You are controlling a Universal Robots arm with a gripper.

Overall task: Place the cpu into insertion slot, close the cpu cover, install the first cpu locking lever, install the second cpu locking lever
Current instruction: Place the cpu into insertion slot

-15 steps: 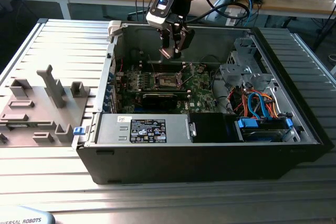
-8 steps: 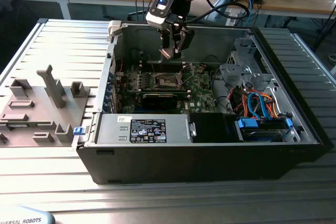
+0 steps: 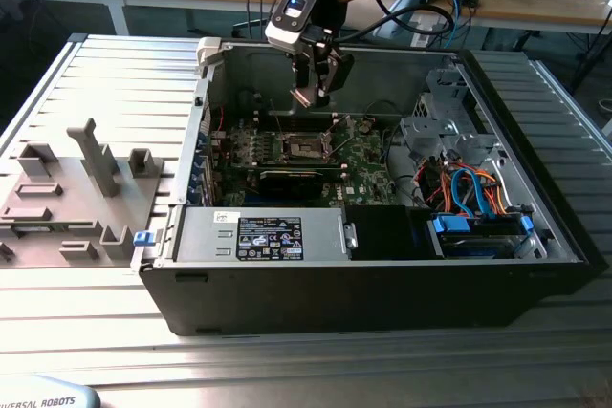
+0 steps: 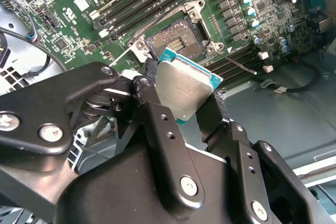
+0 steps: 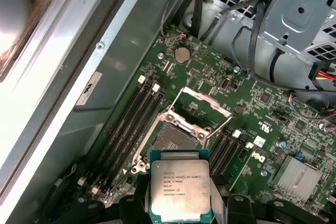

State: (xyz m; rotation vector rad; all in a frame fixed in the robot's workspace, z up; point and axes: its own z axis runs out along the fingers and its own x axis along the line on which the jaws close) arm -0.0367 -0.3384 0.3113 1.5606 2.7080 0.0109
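My gripper (image 3: 316,91) hangs inside the open computer case, above the green board, shut on the cpu (image 4: 184,88). The chip's silver-grey top faces the camera in both wrist views, and black fingers (image 4: 150,85) press on its two opposite edges. In the first wrist view the cpu (image 5: 179,186) hovers just short of the insertion slot (image 5: 171,141), which lies bare with its dark contact field showing. The cpu cover (image 5: 202,104) is swung up behind the insertion slot (image 4: 176,40). A thin locking lever (image 4: 239,64) sticks out unlatched beside the socket. From the exterior view, the insertion slot (image 3: 308,148) sits below the gripper.
Long memory slots (image 5: 131,119) flank the socket on both sides. A black card (image 3: 292,179) and the power supply (image 3: 258,236) lie at the front of the case. A drive cage with blue and orange cables (image 3: 469,193) fills the exterior view's right. Grey fixtures (image 3: 91,164) stand outside.
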